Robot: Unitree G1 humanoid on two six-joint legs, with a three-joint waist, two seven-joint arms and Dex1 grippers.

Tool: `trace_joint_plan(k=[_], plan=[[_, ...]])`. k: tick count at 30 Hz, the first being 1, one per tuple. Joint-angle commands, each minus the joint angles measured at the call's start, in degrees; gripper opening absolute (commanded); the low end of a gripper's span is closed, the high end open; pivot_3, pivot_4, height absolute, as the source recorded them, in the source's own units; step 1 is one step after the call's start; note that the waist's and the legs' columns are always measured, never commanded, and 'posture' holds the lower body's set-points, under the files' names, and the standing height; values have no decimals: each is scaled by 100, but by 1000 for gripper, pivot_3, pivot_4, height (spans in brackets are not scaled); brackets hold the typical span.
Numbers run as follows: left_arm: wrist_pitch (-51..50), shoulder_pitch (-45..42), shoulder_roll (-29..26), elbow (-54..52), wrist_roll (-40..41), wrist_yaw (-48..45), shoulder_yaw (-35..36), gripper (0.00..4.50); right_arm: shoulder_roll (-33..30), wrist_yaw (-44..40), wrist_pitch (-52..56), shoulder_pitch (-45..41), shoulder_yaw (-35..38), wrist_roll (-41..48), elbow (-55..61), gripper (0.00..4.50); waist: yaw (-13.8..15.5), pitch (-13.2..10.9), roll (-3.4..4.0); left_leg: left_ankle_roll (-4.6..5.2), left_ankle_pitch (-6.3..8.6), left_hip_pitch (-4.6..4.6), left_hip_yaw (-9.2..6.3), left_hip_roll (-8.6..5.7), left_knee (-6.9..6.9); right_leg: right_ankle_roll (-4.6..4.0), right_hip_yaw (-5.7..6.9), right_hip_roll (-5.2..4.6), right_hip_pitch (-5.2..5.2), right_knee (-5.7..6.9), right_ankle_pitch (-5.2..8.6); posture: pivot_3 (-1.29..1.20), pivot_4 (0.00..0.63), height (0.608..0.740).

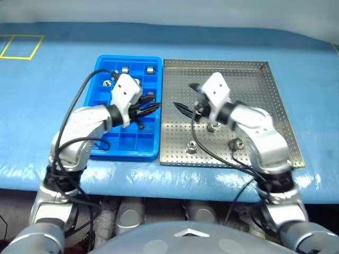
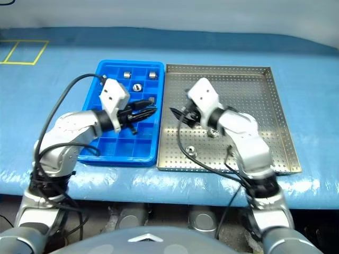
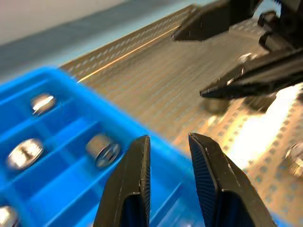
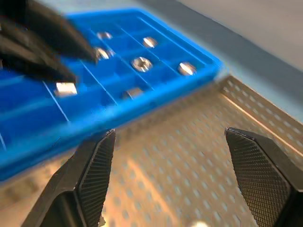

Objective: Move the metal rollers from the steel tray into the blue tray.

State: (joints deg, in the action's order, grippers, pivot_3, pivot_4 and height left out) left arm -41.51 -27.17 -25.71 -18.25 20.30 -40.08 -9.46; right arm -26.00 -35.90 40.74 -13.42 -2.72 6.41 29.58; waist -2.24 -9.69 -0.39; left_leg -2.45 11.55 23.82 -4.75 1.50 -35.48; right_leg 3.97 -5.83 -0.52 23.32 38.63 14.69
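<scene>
Your desk [image 1: 42,106] is covered in blue sheeting, and everything sits on it; take the steel tray [image 1: 254,79] as your landmark. It lies flat with its perforated floor showing and a low rim all round.

Directly on the steel tray's left, edge to edge with it, you have the blue tray [image 1: 103,151], narrower and split into small square compartments.

Your right arm reaches in over the steel tray from its near right corner. Your right tool [image 1: 186,108] hangs above the tray's floor towards its left side, pointing at the blue tray. In the right wrist view its two fingers [image 4: 94,170] stand wide apart with only bare perforated floor between them; it has hold of nothing.

Your left arm comes over the blue tray, and your left tool [image 1: 151,108] points towards the steel tray, its tips just short of the seam between the two trays. In the left wrist view its fingers [image 3: 135,175] are drawn in almost together, with a narrow gap and nothing in it.

Of the metal rollers, four still lie on the steel tray in its front half [image 1: 214,127], [image 1: 238,143], [image 1: 190,147]. Others already rest in compartments at the blue tray's far end [image 2: 127,75], [image 2: 153,75], [image 2: 137,87].
</scene>
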Motion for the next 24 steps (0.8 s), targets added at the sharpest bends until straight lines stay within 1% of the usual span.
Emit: trace_joint_plan(k=[1,3,6,11,14,18,20,24], plan=[[410,-460,219,533,-174,-354,-505,1347,-138,145,204,634,554,245,869,3892,-123,0,0,0,0,-3,3,1,-1,8,-3,1,-2,0,5,-126,150,740],[586,-690,355,919,-277,-577,-800,1347,-112,300,336,974,803,329,1168,3892,-264,1,3,1,0,-4,11,4,-8,13,-12,6,-2,2,6,-159,150,740],[750,-900,486,1356,-433,-849,-1154,1347,-24,531,468,1260,999,439,1449,3892,-488,1,2,2,0,-9,22,6,-17,23,-24,8,-3,6,2,-196,150,740],[853,-1056,541,1726,-650,-1256,-1614,1347,93,853,595,1667,945,505,1654,3892,-723,1,2,3,0,-13,25,8,-29,30,-32,14,-7,11,-2,-237,150,740],[793,-1061,431,1787,-878,-1372,-1826,1347,134,1059,610,1753,960,480,1676,3892,-836,1,2,3,0,-11,30,6,-31,34,-40,14,-7,10,-3,-251,150,740],[796,-954,148,1679,-1105,-1623,-2049,1347,175,1173,618,1759,931,609,1724,3892,-947,1,3,3,0,-12,31,8,-29,35,-43,15,-5,11,-4,-252,150,740],[782,-913,13,1605,-1162,-1707,-2070,1347,135,1109,597,1798,864,707,1719,3892,-972,1,2,4,0,-13,31,9,-29,35,-43,16,-5,11,-3,-250,150,740],[746,-810,-259,1354,-1086,-1866,-1896,1347,55,1076,592,1843,855,817,1622,3892,-971,1,2,4,1,-12,32,9,-27,35,-44,16,-4,10,-3,-236,150,740]])
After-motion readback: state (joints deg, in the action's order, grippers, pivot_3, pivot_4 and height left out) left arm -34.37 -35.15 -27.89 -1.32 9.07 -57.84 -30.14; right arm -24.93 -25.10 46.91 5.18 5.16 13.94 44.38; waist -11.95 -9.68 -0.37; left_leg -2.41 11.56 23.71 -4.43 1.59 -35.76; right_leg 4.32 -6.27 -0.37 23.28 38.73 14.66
